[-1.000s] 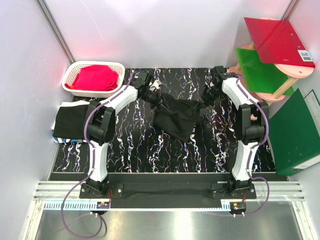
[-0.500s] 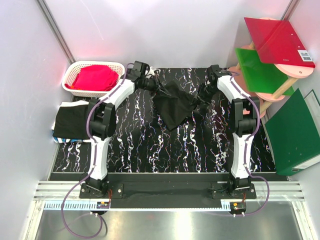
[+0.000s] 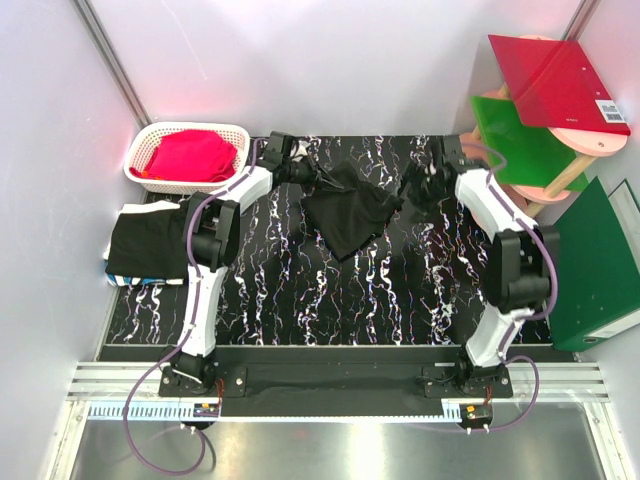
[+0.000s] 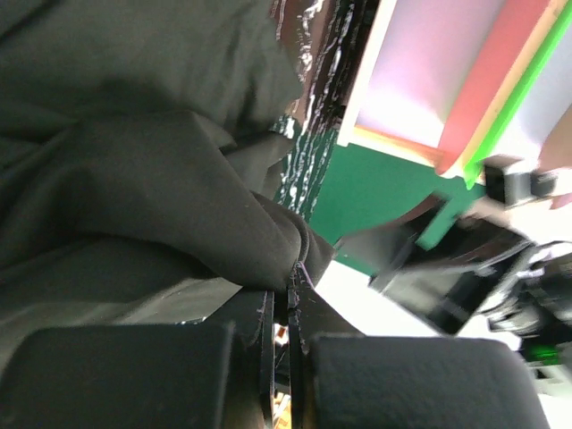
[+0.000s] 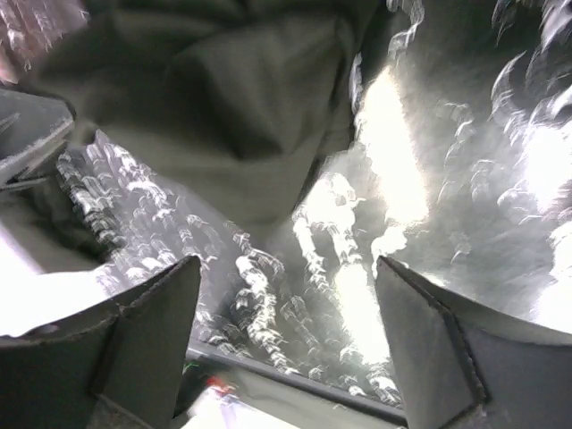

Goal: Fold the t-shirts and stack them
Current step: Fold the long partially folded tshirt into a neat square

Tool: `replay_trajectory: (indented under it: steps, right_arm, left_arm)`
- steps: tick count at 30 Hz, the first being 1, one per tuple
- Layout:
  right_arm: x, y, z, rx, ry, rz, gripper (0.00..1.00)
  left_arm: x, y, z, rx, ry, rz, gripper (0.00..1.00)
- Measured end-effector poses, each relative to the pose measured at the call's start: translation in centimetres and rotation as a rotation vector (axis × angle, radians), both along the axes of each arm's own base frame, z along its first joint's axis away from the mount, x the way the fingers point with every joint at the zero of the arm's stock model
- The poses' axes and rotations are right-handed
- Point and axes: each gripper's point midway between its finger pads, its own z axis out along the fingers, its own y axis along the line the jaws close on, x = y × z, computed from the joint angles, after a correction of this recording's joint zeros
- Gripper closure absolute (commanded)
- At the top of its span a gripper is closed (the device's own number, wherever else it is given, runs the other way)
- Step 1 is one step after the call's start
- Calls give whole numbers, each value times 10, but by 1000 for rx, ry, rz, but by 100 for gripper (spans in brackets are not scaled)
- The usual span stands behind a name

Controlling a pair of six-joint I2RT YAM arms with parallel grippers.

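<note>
right gripper lets go, shirt hangs from the left alone

the right gripper (image 5: 286, 335) has sprung open within the last second and drawn back. its jaws stand wide with nothing between them, the cloth's edge just beyond. the left gripper (image 4: 288, 299) stays clenched on a bunched fold of the black t-shirt (image 3: 345, 212). a second ago the shirt was held between both arms. now it slumps in a crumpled heap at the far middle of the desk (image 3: 300, 290), one corner drawn toward the left gripper. by the look of it this shirt is not yet laid flat, so folding likely needs a fresh hold on the right.

the back wall sits close behind both grippers. the white basket (image 3: 136, 158) is just beside the left one, and the folded stack (image 3: 140, 245) lies at the desk's left edge, well apart. the green folder (image 3: 590, 260) crowds the right arm. the open room is the near half of the desk.
</note>
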Motion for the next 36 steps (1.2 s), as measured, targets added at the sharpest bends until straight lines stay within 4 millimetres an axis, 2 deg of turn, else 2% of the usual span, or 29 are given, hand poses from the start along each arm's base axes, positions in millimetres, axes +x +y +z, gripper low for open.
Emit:
replay_trajectory:
  steps: [3, 8, 11, 13, 20, 23, 30, 32, 33, 36]
  right_arm:
    - [-30, 13, -20, 125, 70, -70, 27]
    - [-77, 26, -75, 297, 260, -263, 27]
    - [-96, 28, -96, 349, 342, -367, 27]
    - [-94, 31, -98, 378, 341, -403, 29]
    - [-54, 55, -70, 491, 196, -405, 32]
    - [-40, 68, -67, 513, 172, -395, 33]
    - [-41, 88, -92, 487, 217, -397, 38]
    - [-40, 91, -96, 478, 223, -397, 41]
    - [-38, 91, -96, 471, 220, -401, 47]
    - [-32, 90, -95, 452, 197, -408, 50]
  left_arm:
    - [3, -2, 7, -14, -14, 3, 100]
    - [6, -3, 11, -24, -32, 1, 100]
    - [6, -3, 10, -24, -32, 0, 100]
    - [6, -3, 9, -25, -31, -1, 100]
    - [6, -1, 6, -26, -25, -2, 100]
    - [6, -1, 7, -29, -25, -3, 100]
    - [7, 1, 7, -31, -24, -2, 100]
    - [8, 2, 6, -31, -23, -1, 100]
    - [8, 3, 6, -31, -22, 0, 100]
    - [9, 4, 4, -32, -17, 1, 100]
